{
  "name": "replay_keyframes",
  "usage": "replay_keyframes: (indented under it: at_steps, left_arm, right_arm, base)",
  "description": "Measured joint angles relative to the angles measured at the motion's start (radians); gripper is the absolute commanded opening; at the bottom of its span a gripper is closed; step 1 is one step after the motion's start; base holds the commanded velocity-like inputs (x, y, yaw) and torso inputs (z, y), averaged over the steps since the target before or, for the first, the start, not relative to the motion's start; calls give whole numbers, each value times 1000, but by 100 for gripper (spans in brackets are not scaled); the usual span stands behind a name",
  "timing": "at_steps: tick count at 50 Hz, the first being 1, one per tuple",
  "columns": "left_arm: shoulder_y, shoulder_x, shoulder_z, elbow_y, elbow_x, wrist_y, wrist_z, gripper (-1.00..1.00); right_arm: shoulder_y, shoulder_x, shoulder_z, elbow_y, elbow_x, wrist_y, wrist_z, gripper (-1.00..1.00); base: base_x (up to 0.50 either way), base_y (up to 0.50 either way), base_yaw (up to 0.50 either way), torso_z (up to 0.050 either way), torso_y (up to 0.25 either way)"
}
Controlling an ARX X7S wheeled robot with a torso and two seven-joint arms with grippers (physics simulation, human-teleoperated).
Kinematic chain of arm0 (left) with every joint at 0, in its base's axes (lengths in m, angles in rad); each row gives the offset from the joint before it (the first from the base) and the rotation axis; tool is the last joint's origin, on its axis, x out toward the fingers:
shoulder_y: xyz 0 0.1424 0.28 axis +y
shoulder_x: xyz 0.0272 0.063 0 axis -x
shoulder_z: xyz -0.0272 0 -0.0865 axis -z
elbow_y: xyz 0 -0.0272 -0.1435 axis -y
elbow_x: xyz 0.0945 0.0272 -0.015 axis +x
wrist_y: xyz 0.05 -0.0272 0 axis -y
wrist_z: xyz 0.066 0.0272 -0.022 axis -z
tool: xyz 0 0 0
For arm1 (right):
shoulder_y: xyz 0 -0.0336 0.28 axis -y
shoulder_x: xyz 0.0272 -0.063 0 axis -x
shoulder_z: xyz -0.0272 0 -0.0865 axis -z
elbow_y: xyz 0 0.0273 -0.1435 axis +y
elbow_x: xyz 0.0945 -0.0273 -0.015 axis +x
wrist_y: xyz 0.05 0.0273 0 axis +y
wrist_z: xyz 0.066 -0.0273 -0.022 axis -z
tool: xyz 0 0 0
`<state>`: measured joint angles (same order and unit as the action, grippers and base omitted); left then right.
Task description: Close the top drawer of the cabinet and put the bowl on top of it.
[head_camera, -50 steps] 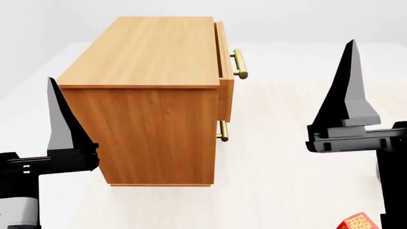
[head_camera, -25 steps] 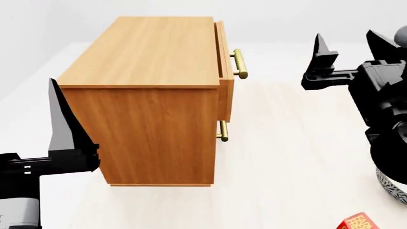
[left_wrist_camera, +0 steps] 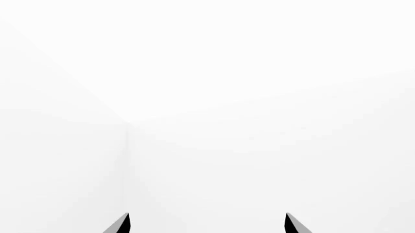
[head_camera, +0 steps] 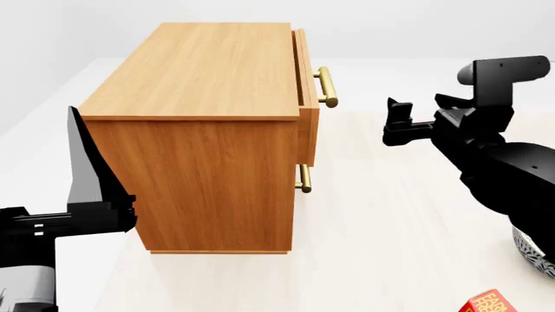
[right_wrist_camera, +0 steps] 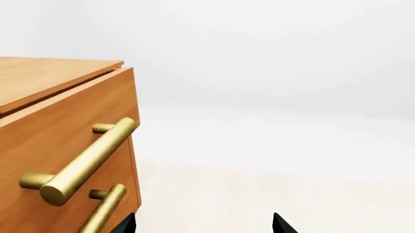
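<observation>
Two black robot hands flank the large orange-brown wooden cabinet (head_camera: 204, 130). Its top drawer (head_camera: 305, 71), with a horizontal brass bar handle (right_wrist_camera: 87, 162), juts slightly out of the cabinet's right face. The right hand (head_camera: 401, 123) hovers right of that handle, apart from it, fingers spread in its wrist view. The left hand (left_wrist_camera: 206, 224) sits near left, fingers spread, facing blank white. A patterned white bowl (head_camera: 533, 253) shows at the near right edge, partly hidden. Beside it lies a red box (head_camera: 492, 303) whose yellow lettering is perhaps "FAR", too cropped to read.
</observation>
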<state>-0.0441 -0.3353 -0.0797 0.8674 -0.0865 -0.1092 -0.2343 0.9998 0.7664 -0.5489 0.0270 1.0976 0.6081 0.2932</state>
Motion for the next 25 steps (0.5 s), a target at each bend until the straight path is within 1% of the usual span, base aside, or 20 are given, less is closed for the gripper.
replay_keyframes:
  at_steps: [25]
  left_arm:
    - [-1,-9,6,-8,-5,5,-7,100]
  right_arm:
    - [58,-104,-107,158,-44,25,-193,100]
  base:
    - [0,0,0,0,0]
